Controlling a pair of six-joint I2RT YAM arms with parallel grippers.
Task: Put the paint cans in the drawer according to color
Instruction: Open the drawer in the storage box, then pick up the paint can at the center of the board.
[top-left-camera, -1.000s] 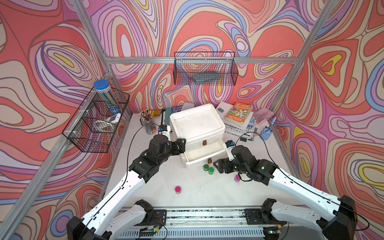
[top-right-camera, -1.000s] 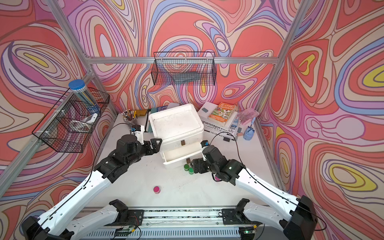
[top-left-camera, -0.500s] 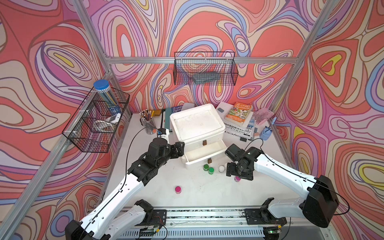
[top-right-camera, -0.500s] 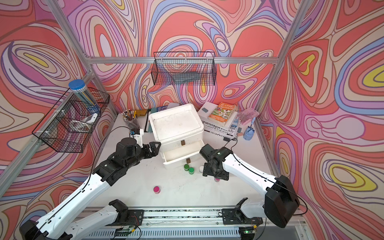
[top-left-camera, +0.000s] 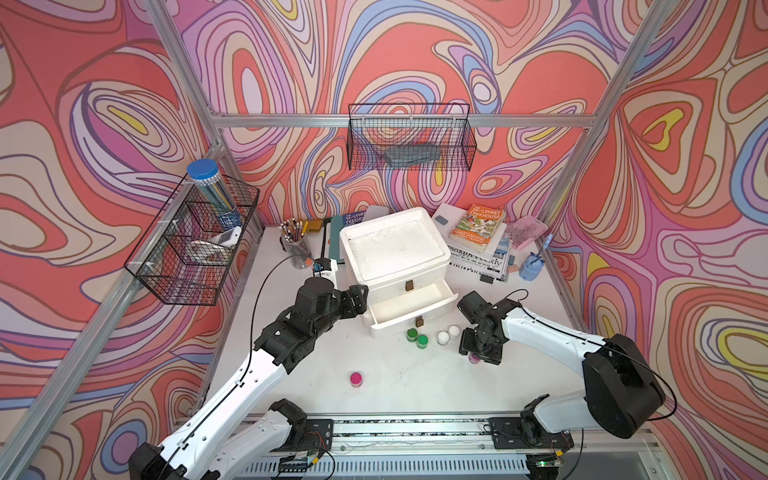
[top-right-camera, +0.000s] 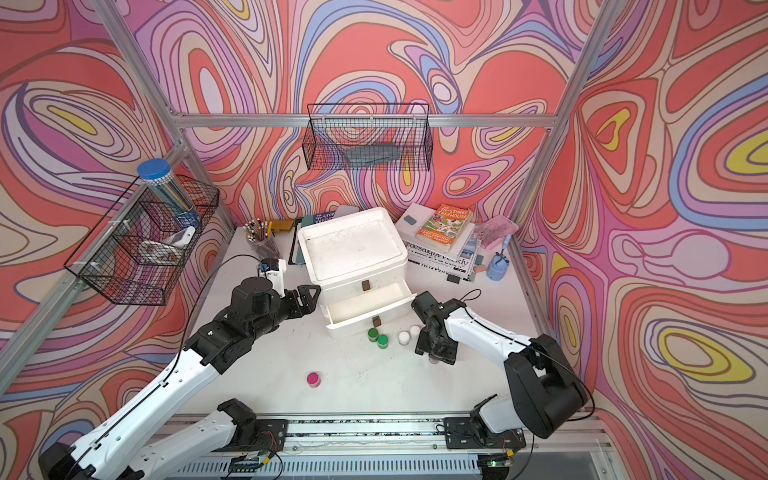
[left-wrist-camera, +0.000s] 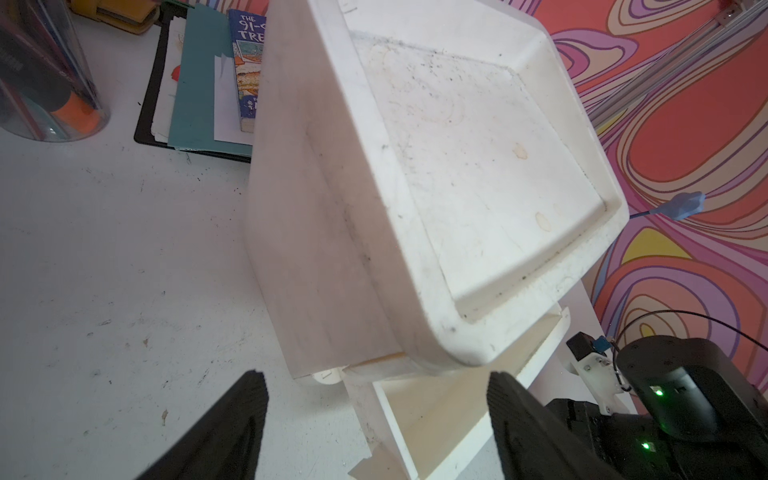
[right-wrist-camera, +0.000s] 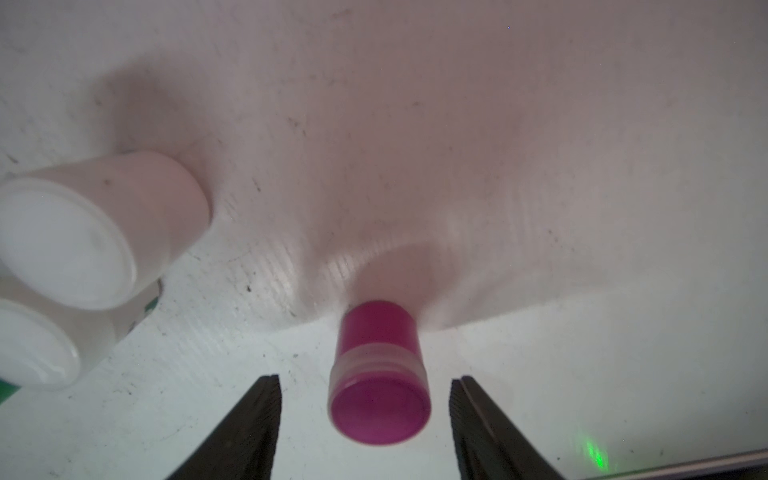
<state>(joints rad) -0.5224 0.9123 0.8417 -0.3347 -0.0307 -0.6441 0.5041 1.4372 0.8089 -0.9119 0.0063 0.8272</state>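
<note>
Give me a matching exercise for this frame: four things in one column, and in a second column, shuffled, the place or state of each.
Things
1. lower drawer
2. upper drawer
3. green cans
4. right gripper

Places or states
A. side by side on the table, just in front of the drawers
B. shut
C. fingers open around a magenta can, with a gap on each side
D. pulled out

Pairs: 1-D, 2-B, 3-A, 4-C
</note>
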